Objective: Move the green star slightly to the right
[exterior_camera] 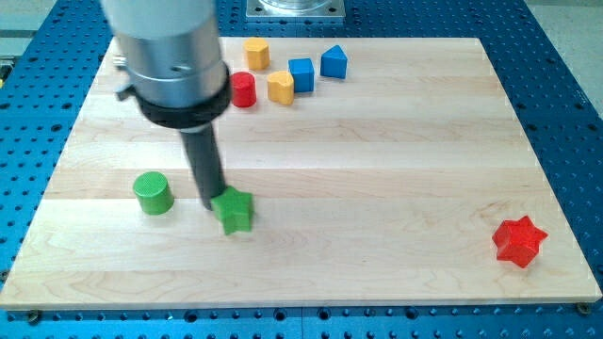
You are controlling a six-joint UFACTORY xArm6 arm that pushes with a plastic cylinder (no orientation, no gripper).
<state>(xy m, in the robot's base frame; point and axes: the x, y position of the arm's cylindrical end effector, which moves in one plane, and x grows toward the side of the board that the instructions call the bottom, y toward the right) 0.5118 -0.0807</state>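
The green star (235, 210) lies on the wooden board (377, 188), left of centre and towards the view's bottom. My tip (211, 203) stands at the star's left edge, touching or nearly touching it. The dark rod rises from there to the arm's grey body at the view's top left. A green cylinder (153, 193) stands to the left of my tip, a short gap away.
At the view's top are a red cylinder (244, 89), a yellow block (256, 52), another yellow block (280, 87), a blue cube (301, 74) and a blue block (334, 62). A red star (519, 241) lies at the bottom right.
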